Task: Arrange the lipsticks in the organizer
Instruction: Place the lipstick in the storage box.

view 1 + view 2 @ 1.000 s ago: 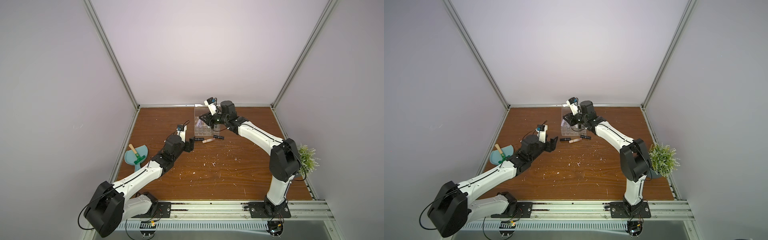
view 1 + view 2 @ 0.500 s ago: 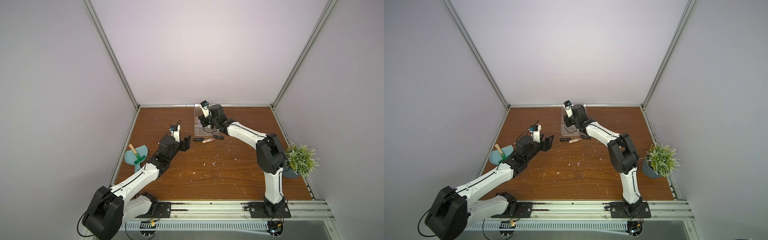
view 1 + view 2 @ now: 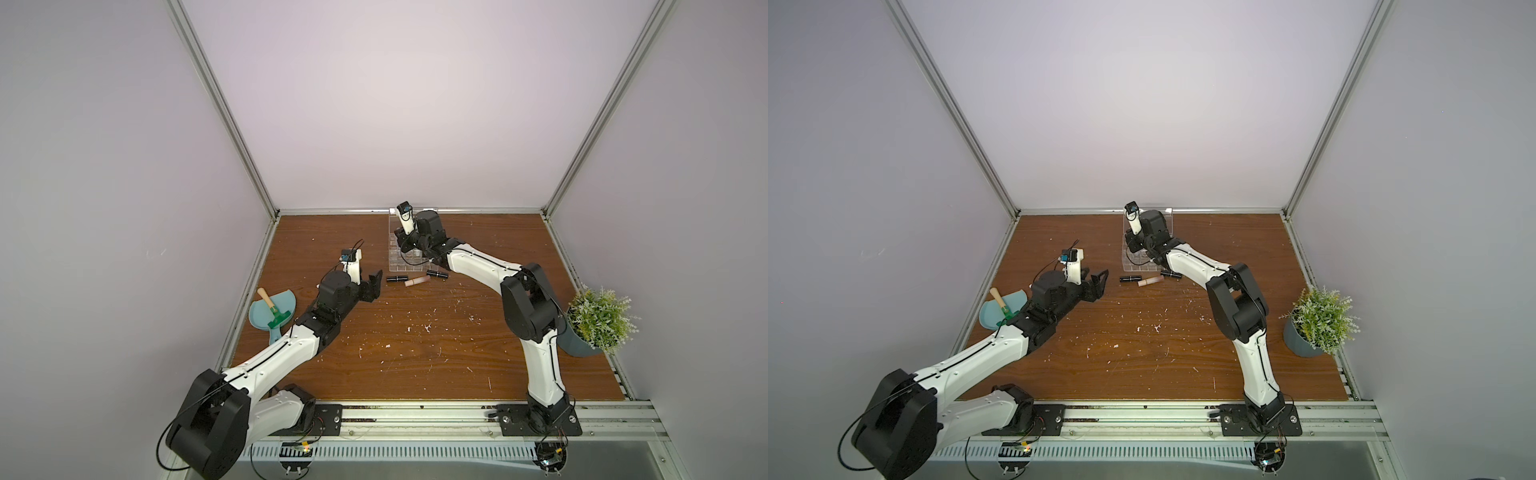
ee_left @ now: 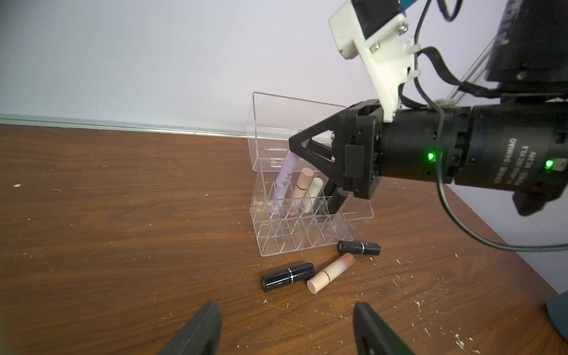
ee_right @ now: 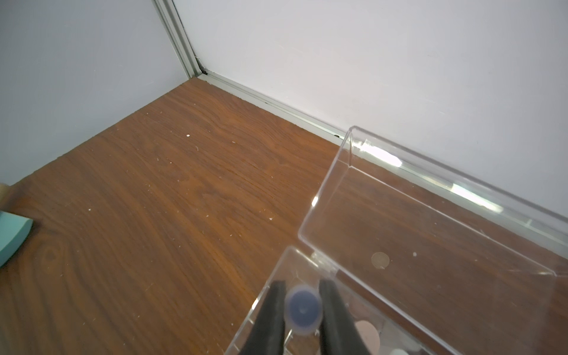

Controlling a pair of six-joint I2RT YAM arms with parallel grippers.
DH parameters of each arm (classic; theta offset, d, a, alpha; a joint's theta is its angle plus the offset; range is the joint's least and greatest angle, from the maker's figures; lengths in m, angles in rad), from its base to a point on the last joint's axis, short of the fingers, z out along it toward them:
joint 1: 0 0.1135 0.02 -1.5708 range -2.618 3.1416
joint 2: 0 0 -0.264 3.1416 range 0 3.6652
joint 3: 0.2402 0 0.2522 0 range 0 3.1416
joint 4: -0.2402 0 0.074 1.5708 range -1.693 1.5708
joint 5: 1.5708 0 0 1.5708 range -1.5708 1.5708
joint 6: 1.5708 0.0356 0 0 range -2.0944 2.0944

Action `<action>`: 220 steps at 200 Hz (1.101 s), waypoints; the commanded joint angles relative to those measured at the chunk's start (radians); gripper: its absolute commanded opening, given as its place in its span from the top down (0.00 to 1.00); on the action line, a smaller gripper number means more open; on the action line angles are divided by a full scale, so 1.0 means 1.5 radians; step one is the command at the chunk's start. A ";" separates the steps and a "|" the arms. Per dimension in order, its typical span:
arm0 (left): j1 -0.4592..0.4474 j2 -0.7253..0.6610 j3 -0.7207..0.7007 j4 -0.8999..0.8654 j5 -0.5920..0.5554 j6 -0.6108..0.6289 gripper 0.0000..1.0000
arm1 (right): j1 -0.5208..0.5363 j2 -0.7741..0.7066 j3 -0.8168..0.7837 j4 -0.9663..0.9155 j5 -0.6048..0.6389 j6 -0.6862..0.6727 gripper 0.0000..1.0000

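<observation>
We see the right pincer (image 5: 302,289) clamped on a slim lilac plastic lipstick tube (image 4: 285,173). The tube stands tilted with its lower end in a far corner cell of the clear acrylic organizer box (image 4: 307,238). This box is a grid of small square cells, set near the back wall on the brown wood-grain counter (image 3: 415,353). Beside the lilac tube stand a beige tube (image 4: 302,184), a white tube (image 4: 314,190) and a black tube, partly hidden. The box's clear hinged lid (image 4: 295,129) stands open behind them.

The left pincer (image 4: 285,307) hangs empty with its jaws apart, near three loose lipsticks. They lie just in front of the box: a glossy black cylinder (image 4: 287,276), a beige-pink tube (image 4: 330,272) and a second black cylinder (image 4: 359,247).

We judge the tubes light, rigid and smooth, so likely to roll or slip. A hold across the middle of the barrel seems safest. The thin acrylic looks light enough to slide if bumped. The cell walls leave little slack, and the lid and back wall crowd the far side. The counter in front lies open.
</observation>
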 commanded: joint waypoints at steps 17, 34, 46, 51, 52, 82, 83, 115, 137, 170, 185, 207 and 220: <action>0.008 0.018 0.001 0.024 0.015 0.005 0.28 | 0.005 0.022 0.058 0.024 -0.012 -0.014 0.88; 0.008 0.018 -0.001 0.026 0.016 0.005 0.28 | 0.006 0.032 0.067 0.023 -0.011 -0.016 0.89; 0.008 0.017 -0.003 0.026 0.015 0.005 0.28 | 0.006 0.040 0.073 0.021 -0.010 -0.017 0.89; 0.008 0.017 -0.004 0.027 0.014 0.006 0.28 | 0.006 0.043 0.073 0.021 -0.010 -0.017 0.89; 0.008 0.016 -0.003 0.027 0.015 0.006 0.28 | 0.006 0.043 0.073 0.021 -0.010 -0.017 0.89; 0.009 0.017 -0.008 0.031 0.017 0.006 0.28 | 0.007 0.055 0.071 0.025 -0.010 -0.018 0.90; 0.009 0.017 -0.008 0.031 0.017 0.006 0.28 | 0.007 0.056 0.071 0.025 -0.009 -0.018 0.90; 0.010 0.023 -0.010 0.034 0.018 0.007 0.28 | 0.009 0.066 0.072 0.024 -0.011 -0.019 0.90; 0.010 0.024 -0.012 0.036 0.019 0.006 0.28 | 0.008 0.071 0.072 0.022 -0.008 -0.021 0.91; 0.010 0.027 -0.013 0.038 0.019 0.005 0.28 | 0.008 0.060 0.056 0.016 -0.009 -0.019 0.89; 0.010 0.030 -0.011 0.039 0.022 0.005 0.28 | 0.009 0.048 0.036 0.022 -0.011 -0.017 0.81; 0.010 0.042 -0.003 0.032 0.026 0.009 0.28 | 0.008 0.032 0.011 0.029 -0.014 -0.016 0.59; 0.010 0.061 0.013 0.009 0.025 0.024 0.28 | 0.009 0.020 -0.003 0.032 -0.014 -0.013 0.49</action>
